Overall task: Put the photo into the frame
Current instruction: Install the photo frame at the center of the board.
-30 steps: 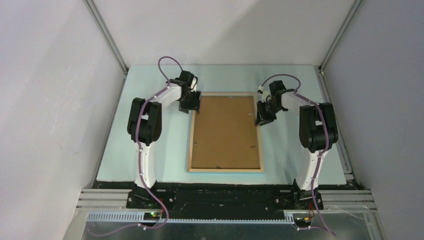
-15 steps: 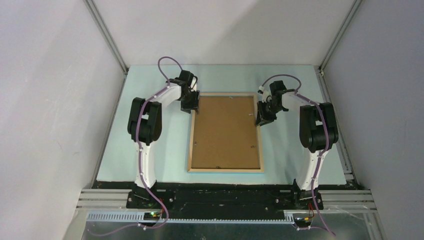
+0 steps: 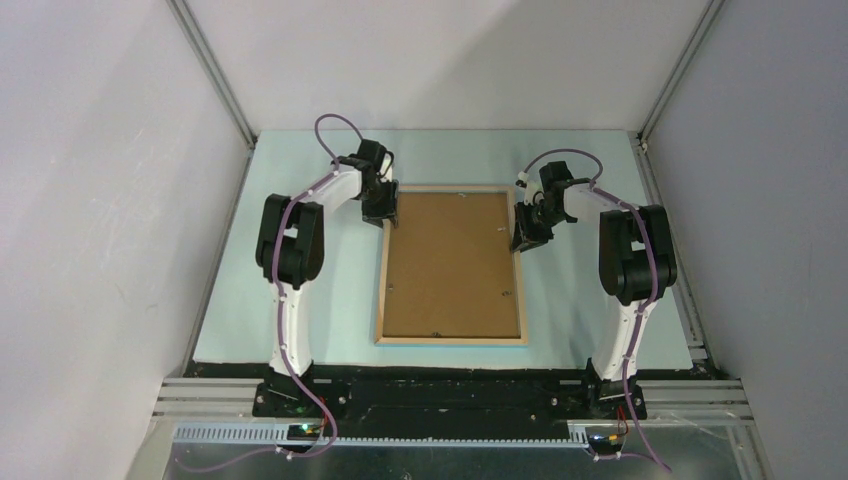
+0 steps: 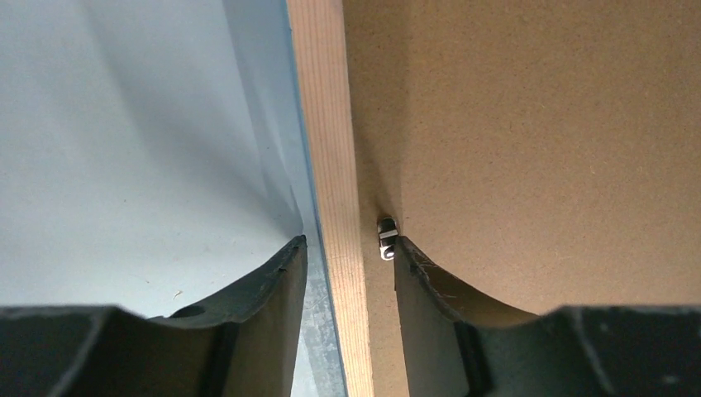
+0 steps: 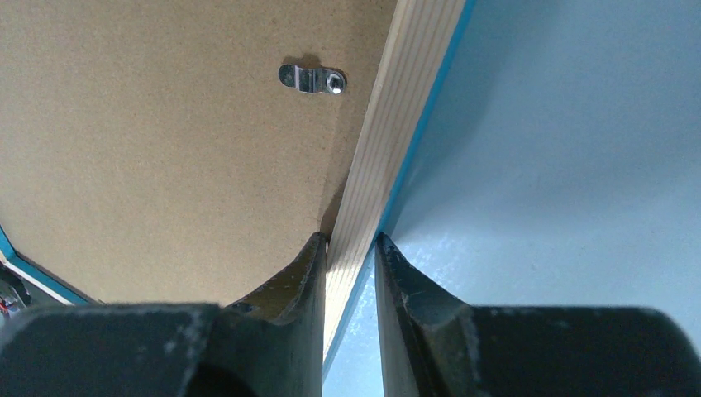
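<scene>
The right gripper (image 5: 350,241) is closed on the right rail of the frame (image 5: 398,99). One finger is set on the inner side, by the board (image 5: 165,165), and the other on the blue outer edge, over the table (image 5: 579,207). A metal clip (image 5: 312,79) is seen lying flat on the board just beyond. The left gripper (image 4: 347,246) is set astride the left rail near the far corner. Its jaws are narrow, but a gap is left on each side of the wood, so nothing is held. A small tab (image 4: 386,237) is seen just beside its inner finger.

The frame is laid face down in the middle of the table, wood back up, with the board seated inside it. The photo is not seen in any view, and whether it lies under the board cannot be told. If it does, the insertion is judged done and only securing or turning over would be left. If not, the board has yet to be taken out.

The left arm (image 3: 290,250) and the right arm (image 3: 630,255) are reached forward with elbows raised. Their wrists are pitched down onto the far half of the frame, the right one slightly nearer.
</scene>
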Robot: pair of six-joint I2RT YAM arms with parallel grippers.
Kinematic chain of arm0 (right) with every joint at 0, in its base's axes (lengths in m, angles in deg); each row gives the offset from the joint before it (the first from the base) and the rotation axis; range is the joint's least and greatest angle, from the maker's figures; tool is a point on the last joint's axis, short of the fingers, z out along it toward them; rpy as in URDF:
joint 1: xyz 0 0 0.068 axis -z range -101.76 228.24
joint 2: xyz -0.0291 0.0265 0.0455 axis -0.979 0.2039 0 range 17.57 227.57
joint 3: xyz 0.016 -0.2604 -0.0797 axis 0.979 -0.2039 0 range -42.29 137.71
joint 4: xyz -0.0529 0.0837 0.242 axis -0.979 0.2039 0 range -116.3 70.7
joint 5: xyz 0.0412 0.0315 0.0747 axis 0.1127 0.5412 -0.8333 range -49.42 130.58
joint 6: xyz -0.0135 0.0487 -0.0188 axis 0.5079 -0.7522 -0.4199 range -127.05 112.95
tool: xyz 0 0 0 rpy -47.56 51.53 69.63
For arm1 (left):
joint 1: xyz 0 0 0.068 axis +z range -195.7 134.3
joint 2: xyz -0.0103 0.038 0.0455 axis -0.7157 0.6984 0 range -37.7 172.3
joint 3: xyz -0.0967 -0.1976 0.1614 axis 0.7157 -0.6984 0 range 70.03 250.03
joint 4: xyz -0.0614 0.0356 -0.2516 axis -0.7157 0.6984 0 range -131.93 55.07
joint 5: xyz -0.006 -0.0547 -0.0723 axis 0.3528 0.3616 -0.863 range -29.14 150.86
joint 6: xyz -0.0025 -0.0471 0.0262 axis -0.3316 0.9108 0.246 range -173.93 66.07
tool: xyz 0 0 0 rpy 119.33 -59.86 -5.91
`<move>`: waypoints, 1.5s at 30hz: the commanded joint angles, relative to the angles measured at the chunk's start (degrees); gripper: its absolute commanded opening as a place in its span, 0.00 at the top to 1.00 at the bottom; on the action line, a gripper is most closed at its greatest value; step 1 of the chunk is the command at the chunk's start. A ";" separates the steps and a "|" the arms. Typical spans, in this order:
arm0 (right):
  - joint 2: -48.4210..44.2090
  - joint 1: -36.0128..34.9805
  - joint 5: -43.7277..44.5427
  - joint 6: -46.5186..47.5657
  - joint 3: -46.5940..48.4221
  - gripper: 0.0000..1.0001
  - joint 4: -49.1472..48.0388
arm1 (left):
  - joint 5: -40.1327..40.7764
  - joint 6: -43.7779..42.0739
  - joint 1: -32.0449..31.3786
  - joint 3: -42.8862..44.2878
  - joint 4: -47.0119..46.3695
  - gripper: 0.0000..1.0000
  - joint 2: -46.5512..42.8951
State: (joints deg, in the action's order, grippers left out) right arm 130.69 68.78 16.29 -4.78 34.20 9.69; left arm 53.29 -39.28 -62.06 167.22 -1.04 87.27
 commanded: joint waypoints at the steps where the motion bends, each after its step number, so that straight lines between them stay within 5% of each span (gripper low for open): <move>1: -0.88 0.18 -1.54 2.39 -1.09 1.00 4.21 | 2.88 0.93 0.88 2.47 -1.02 0.51 1.57; 17: -0.62 0.39 -2.03 2.24 -1.15 1.00 4.26 | 2.66 1.25 0.89 3.99 -1.02 0.43 3.28; 45: -1.15 1.54 -2.52 1.81 -1.12 1.00 4.18 | 0.73 -0.04 0.84 -3.74 -1.80 0.72 -2.13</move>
State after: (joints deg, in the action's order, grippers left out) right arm 130.69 69.88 14.96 -4.81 33.85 9.95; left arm 52.59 -38.36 -61.49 165.58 -5.28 86.77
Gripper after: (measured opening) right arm 0.272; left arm 0.305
